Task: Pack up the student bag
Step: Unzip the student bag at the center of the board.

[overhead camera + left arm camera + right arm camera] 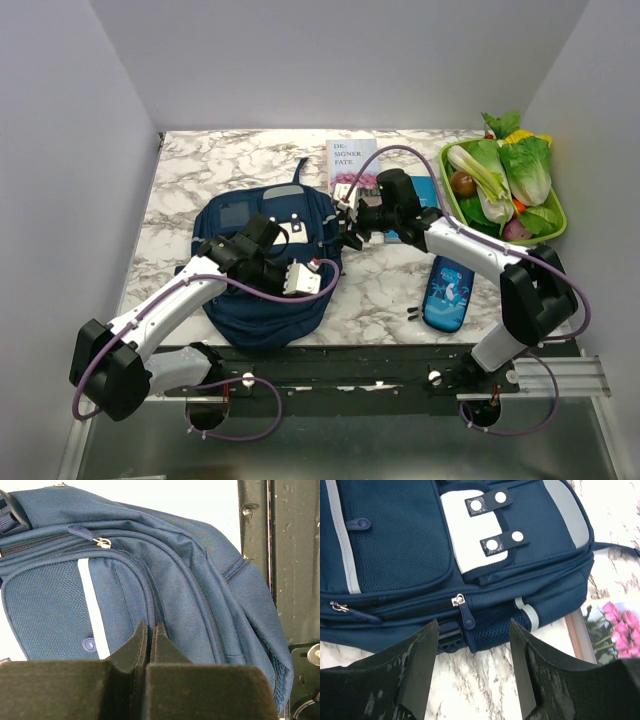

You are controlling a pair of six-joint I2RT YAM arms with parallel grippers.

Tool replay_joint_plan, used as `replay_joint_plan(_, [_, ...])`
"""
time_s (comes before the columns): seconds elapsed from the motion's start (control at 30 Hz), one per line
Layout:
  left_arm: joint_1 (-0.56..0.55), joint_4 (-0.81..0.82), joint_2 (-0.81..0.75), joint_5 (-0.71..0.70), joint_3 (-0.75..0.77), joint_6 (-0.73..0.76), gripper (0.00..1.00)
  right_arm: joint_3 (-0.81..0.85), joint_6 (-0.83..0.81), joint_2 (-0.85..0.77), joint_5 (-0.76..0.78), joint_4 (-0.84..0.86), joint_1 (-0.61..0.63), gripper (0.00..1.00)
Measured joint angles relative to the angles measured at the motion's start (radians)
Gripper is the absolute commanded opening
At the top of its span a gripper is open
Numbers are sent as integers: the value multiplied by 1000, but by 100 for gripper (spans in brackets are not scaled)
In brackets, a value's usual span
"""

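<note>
Facing student bag — right fingers apart

The counter carried one navy student bag, one book with pink roses, one blue dinosaur-print pencil case and one green tray of vegetables, too piled to count. There were two arms, each with one claw: left claw, right claw. The bag's white patch bore two dark tabs with four snaps.

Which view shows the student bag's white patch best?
Right wrist: the white patch sits close, its snap tabs clear. Top external shows it tiny; left wrist shows other parts of the student bag.
</note>
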Motion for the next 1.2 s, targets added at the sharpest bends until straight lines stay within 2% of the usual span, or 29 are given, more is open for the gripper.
replay_joint_plan(0.17, [3, 0, 0, 4, 0, 0, 0, 59, -25, 79, -49, -11, 5, 59])
replay_joint_plan(0.3, [4, 0, 0, 5, 0, 0, 0, 117, -57, 142, -57, -62, 14, 47])
replay_joint_plan(0.37, [3, 0, 0, 5, 0, -1, 0, 152, -78, 173, -56, -103, 22, 44])
replay_joint_plan(0.63, [4, 0, 0, 5, 1, -3, 0, 218, -116, 233, -38, -207, 39, 43])
replay_joint_plan(1.03, [4, -1, 0, 5, 8, -11, 0, 224, -120, 290, 47, -235, 49, 43])
replay_joint_plan(1.07, [4, -2, 0, 5, 9, -12, 0, 226, -120, 290, 54, -234, 50, 42])
replay_joint_plan(1.17, [5, -8, 0, 6, 15, -12, 0, 230, -120, 290, 71, -225, 52, 25])
replay_joint_plan(1.2, [5, -9, 0, 6, 18, -12, 0, 230, -119, 290, 77, -222, 54, 13])
